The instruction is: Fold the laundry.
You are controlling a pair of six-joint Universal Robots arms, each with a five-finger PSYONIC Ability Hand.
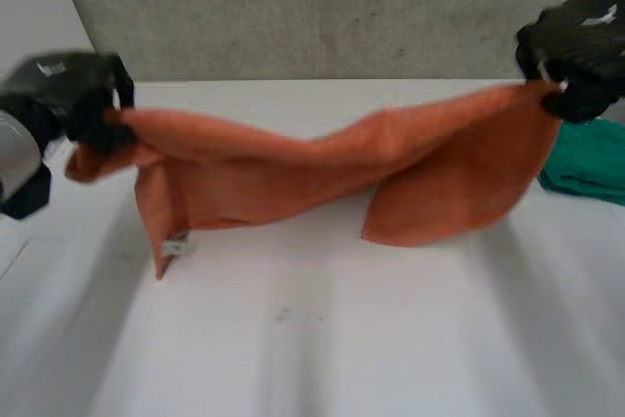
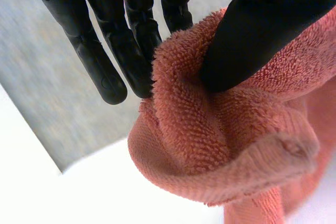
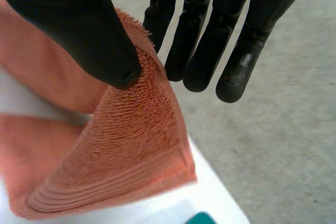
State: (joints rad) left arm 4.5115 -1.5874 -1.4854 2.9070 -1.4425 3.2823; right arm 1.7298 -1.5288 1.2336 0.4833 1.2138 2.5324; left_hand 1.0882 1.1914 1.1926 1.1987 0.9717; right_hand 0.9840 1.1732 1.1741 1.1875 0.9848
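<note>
White table (image 1: 312,339) up front, grey concrete-looking wall (image 1: 322,7) behind it, and the orange towel (image 1: 322,168) is strung out in the air between the two hands, pretty much across the whole width of the head view. The left hand (image 1: 83,95) has one end of it, and that end is all bunched up. In the left wrist view the thumb is jamming the terry cloth against the side of the fingers (image 2: 131,51), so it's a proper pinch, with a fat rolled lump of towel bulging out under the thumb. The right hand (image 1: 576,51) has the opposite top corner. Its own wrist view shows the same deal: thumb pressed down on the corner, cloth squeezed against mostly straight fingers (image 3: 178,40), and the ribbed hem band hanging just below. The towel isn't flat at all. It sags and twists in the middle, with the right part hanging down as a wide flap and the left part drooping lower to a point, where a small white tag (image 1: 174,244) sticks out. Can't really tell whether those low bits touch the table or just hang over it. Over by the right hand there's a green cloth (image 1: 591,163) lying on the table, just beside the towel's right edge.
</note>
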